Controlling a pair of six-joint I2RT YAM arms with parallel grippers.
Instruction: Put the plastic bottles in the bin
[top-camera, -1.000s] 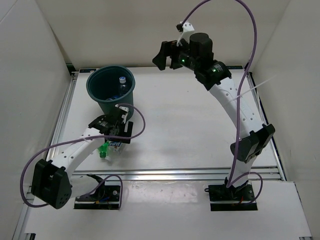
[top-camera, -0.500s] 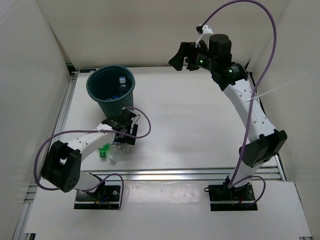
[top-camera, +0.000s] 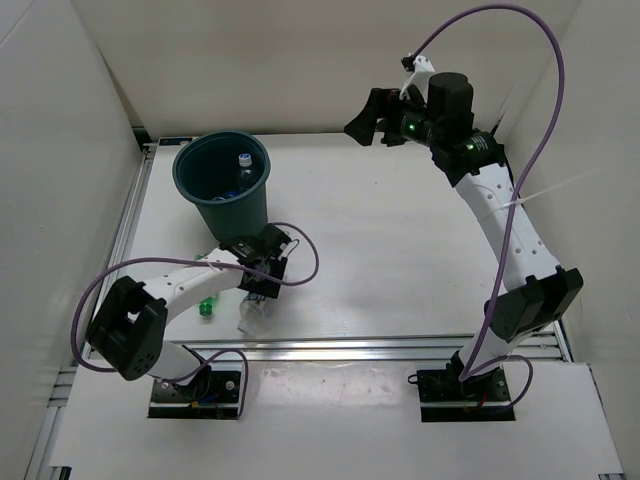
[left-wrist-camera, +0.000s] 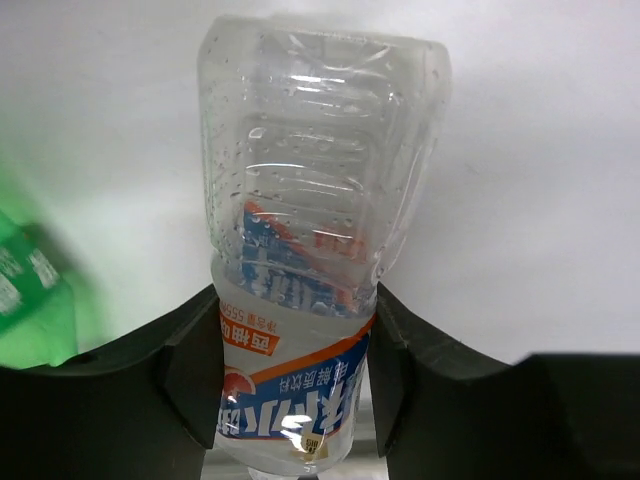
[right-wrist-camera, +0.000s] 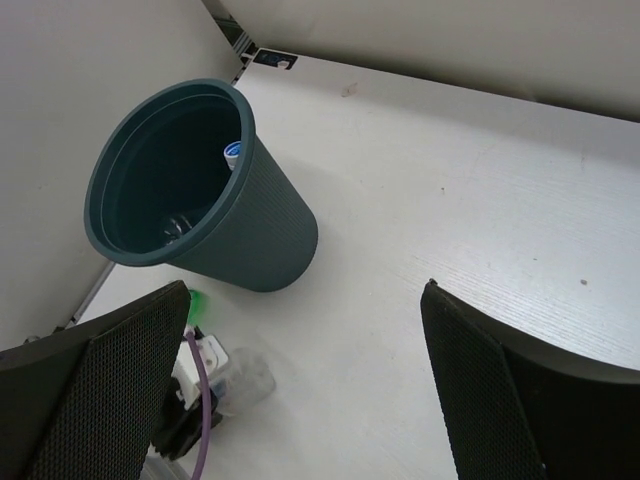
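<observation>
My left gripper (left-wrist-camera: 292, 370) is shut on a clear plastic bottle (left-wrist-camera: 310, 200) with a white, blue and orange label, both jaws pressed against its labelled part. From above, that gripper (top-camera: 262, 283) is low near the table's front left, and the bottle (top-camera: 250, 315) sticks out toward the front edge. A green bottle (top-camera: 208, 305) lies just left of it, seen as a green blur (left-wrist-camera: 25, 300) in the left wrist view. The dark teal bin (top-camera: 240, 215) stands upright behind, with a bottle (top-camera: 243, 165) inside. My right gripper (top-camera: 375, 115) hangs open and empty, high at the back.
In the right wrist view, the bin (right-wrist-camera: 260, 240) and the blue cap (right-wrist-camera: 232, 152) of the bottle inside it show between the right gripper's (right-wrist-camera: 307, 290) wide fingers. White walls close in the table on the left, back and right. A metal rail (top-camera: 400, 345) runs along the front edge.
My left gripper has slid right and forward over the labelled bottle and shut on it. The right arm has drifted slightly right, still open.
</observation>
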